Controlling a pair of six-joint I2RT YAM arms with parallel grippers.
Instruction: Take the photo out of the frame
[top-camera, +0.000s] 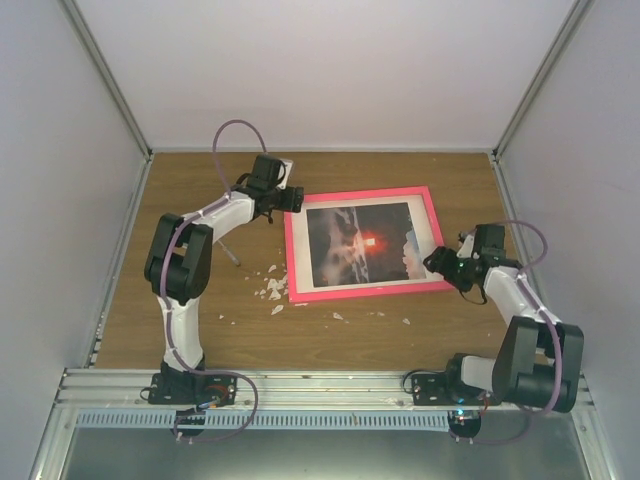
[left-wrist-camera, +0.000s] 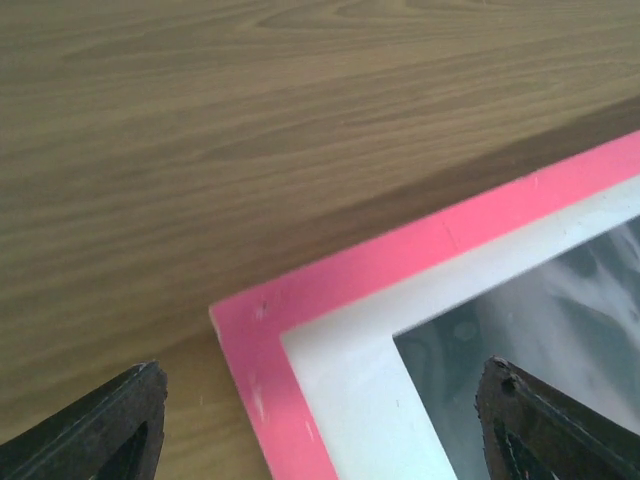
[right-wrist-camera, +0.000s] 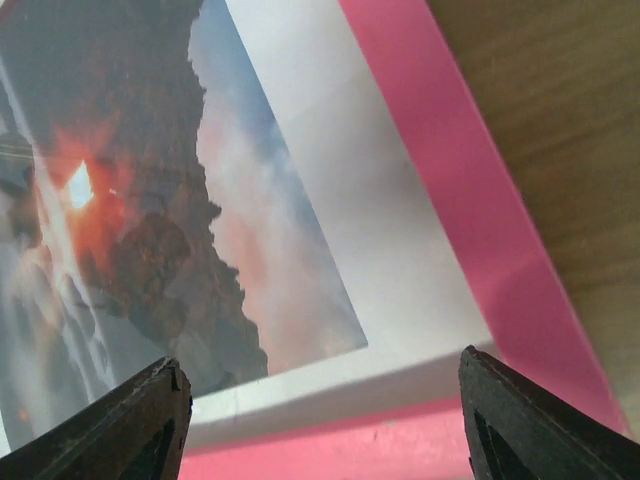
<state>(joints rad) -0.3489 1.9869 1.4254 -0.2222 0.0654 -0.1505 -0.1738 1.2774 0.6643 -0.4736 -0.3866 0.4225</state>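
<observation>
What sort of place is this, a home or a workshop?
Most likely a robot test booth in a lab: a left arm and right arm bolted to a metal rail, with plain white walls boxing in a wooden table that holds a pink frame.
</observation>
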